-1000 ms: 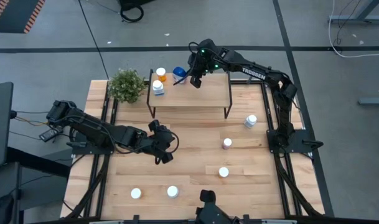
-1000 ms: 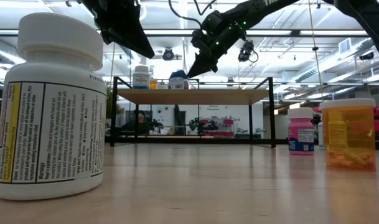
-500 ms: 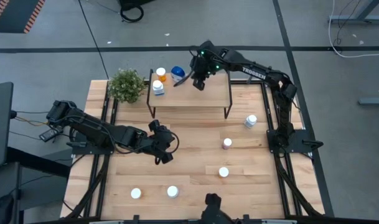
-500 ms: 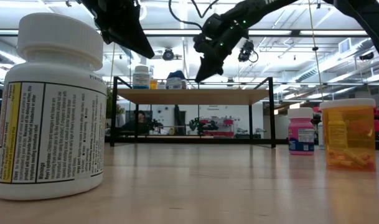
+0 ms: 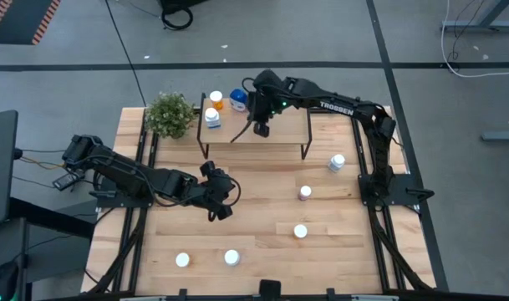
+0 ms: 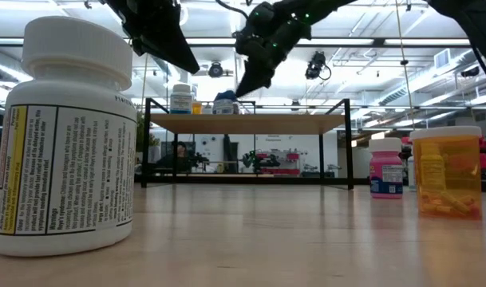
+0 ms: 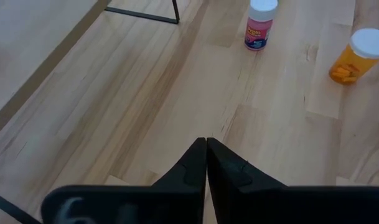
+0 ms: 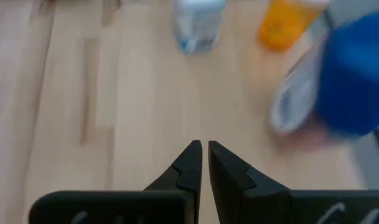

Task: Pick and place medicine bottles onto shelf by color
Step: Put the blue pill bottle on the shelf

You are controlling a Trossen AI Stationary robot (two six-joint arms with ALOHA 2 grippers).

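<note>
Medicine bottles are in 2 places. 3 of them stand at one end of the shelf [image 5: 275, 127], the end next to the green potted plant [image 5: 170, 114]: an orange bottle [image 5: 216, 99], a bluish-white bottle [image 5: 211, 117] and a wider bottle with a blue lid [image 5: 239, 99]. The other 5 stand down on the wooden table [image 5: 262, 205]. A pale bottle [image 5: 336, 162] is near the base of the right arm. A pink bottle [image 5: 305, 193] and an orange bottle with a white cap [image 5: 300, 232] are closer to the middle. 2 white-capped bottles [image 5: 182, 260] [image 5: 231, 257] sit side by side at the front edge.

The right gripper [image 5: 260, 128] hangs over the shelf, just beside the blue-lidded bottle. Its 2 fingers [image 8: 190, 163] are pressed close together with nothing between them.

The left gripper [image 5: 214, 210] is high over the bare table in front of the shelf, away from every bottle. Its fingers [image 7: 192, 163] are together too, and they hold nothing
</note>
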